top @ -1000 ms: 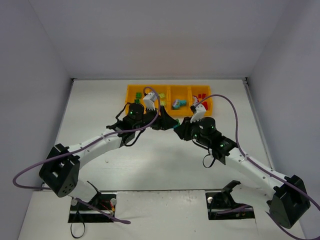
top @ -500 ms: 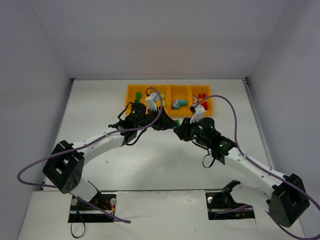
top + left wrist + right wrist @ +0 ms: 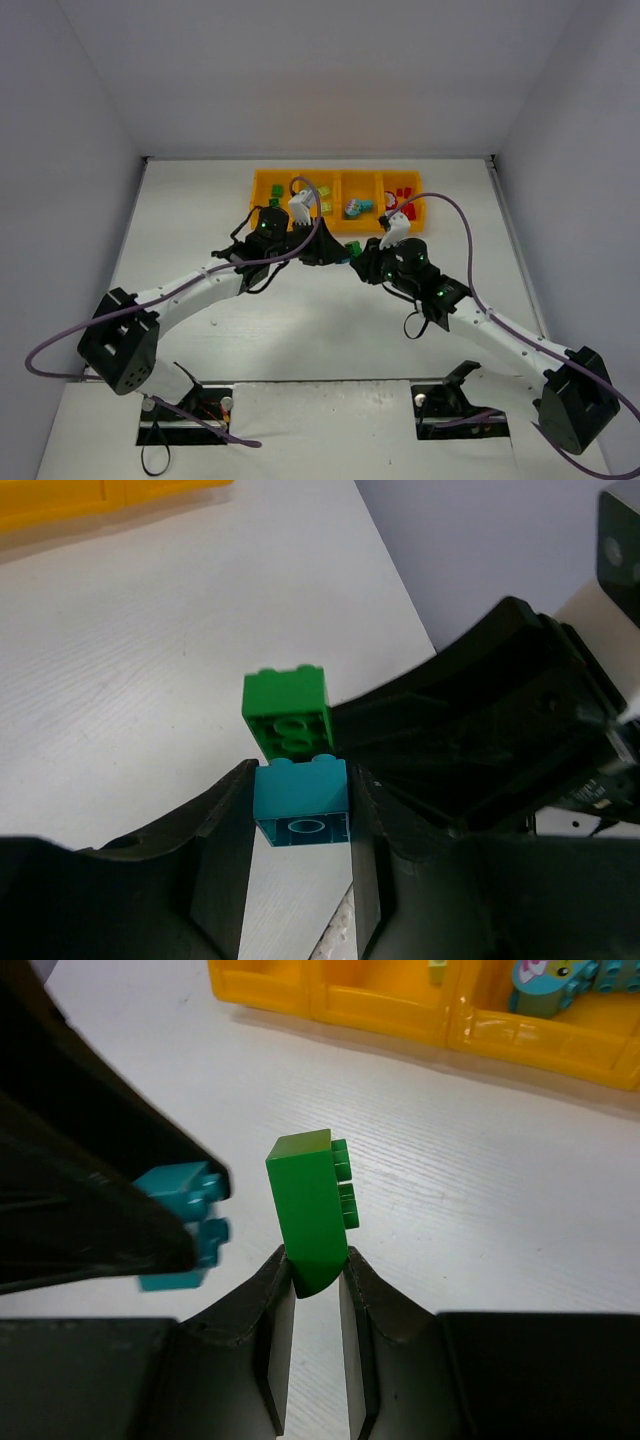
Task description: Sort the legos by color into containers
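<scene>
My left gripper (image 3: 300, 780) is shut on a teal-blue lego brick (image 3: 302, 800), held above the table. My right gripper (image 3: 312, 1260) is shut on a green lego brick (image 3: 310, 1210), studs facing right. The two bricks sit close together; in the right wrist view a small gap shows between the green one and the teal one (image 3: 185, 1225). In the top view both grippers meet just in front of the orange-yellow tray (image 3: 262, 203), left gripper (image 3: 335, 250) beside right gripper (image 3: 358, 258). The green brick also shows in the left wrist view (image 3: 288, 715).
The tray's four compartments hold dark green pieces (image 3: 275, 190), lime pieces (image 3: 322, 195), teal-blue pieces (image 3: 358, 208) and red pieces (image 3: 403, 193). The tray's front wall (image 3: 400, 1010) lies just beyond the bricks. Grey walls enclose the white table.
The left arm shifted a little and came back. The right gripper barely moved. The left gripper has just closed on its brick and the right stays shut on its own, close together.
</scene>
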{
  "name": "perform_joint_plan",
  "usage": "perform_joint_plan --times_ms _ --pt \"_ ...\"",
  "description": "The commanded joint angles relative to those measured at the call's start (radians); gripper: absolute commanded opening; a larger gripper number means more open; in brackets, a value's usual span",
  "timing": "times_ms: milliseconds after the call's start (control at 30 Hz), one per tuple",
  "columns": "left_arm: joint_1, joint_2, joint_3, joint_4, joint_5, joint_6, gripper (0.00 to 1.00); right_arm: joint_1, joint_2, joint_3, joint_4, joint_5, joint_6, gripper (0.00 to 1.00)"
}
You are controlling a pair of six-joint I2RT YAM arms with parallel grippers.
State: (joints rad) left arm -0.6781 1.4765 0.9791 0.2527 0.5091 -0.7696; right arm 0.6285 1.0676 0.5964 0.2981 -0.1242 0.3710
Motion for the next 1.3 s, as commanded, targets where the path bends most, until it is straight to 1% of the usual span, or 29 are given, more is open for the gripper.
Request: perform_joint_plan --times_ms 0,133,267,333,433,467,500,533,600,633,667,733,900,1033,1133,1233,1267 --pt "0.015 -0.111 -0.020 0.010 0.040 0.020 0.00 -0.007 0.000 0.019 0.075 0.075 -0.043 0.00" --pt "0.048 -0.162 -0.065 -0.004 0.034 0.018 0.00 -0.007 0.026 0.031 0.076 0.083 -0.070 0.00" --pt "0.106 -0.212 -0.095 -0.041 0.034 0.023 0.00 -0.007 0.078 0.065 0.075 0.074 -0.101 0.00" --pt "0.158 -0.252 -0.114 -0.056 0.031 0.030 0.00 -0.007 0.100 0.092 0.078 0.078 -0.110 0.00" --pt "0.233 -0.306 -0.135 -0.116 0.022 0.061 0.00 -0.009 0.155 0.149 0.084 0.086 -0.138 0.00" --pt "0.267 -0.341 -0.140 -0.177 0.008 0.078 0.00 -0.009 0.222 0.193 0.085 0.068 -0.159 0.00" --pt "0.267 -0.360 -0.145 -0.178 0.000 0.078 0.00 -0.009 0.223 0.194 0.085 0.057 -0.171 0.00" --pt "0.300 -0.381 -0.149 -0.194 -0.007 0.096 0.00 -0.009 0.247 0.242 0.084 0.049 -0.179 0.00" --pt "0.325 -0.432 -0.160 -0.242 -0.038 0.118 0.00 -0.012 0.316 0.285 0.091 0.046 -0.185 0.00" --pt "0.345 -0.446 -0.160 -0.303 -0.052 0.142 0.00 -0.018 0.357 0.324 0.101 0.047 -0.185 0.00" --pt "0.356 -0.467 -0.154 -0.329 -0.066 0.151 0.00 -0.032 0.379 0.344 0.101 0.054 -0.185 0.00" --pt "0.367 -0.485 -0.154 -0.358 -0.080 0.174 0.00 -0.052 0.438 0.402 0.093 0.077 -0.179 0.00" --pt "0.374 -0.542 -0.175 -0.394 -0.101 0.171 0.00 -0.139 0.548 0.520 0.049 0.115 -0.129 0.00" --pt "0.376 -0.576 -0.189 -0.437 -0.121 0.181 0.00 -0.197 0.639 0.608 0.039 0.121 -0.124 0.00" --pt "0.376 -0.599 -0.188 -0.467 -0.136 0.193 0.00 -0.219 0.696 0.681 0.026 0.121 -0.132 0.00" --pt "0.379 -0.619 -0.183 -0.500 -0.150 0.204 0.00 -0.222 0.718 0.727 0.022 0.120 -0.147 0.00" --pt "0.379 -0.631 -0.178 -0.507 -0.153 0.204 0.00 -0.220 0.721 0.733 0.024 0.080 -0.152 0.00"
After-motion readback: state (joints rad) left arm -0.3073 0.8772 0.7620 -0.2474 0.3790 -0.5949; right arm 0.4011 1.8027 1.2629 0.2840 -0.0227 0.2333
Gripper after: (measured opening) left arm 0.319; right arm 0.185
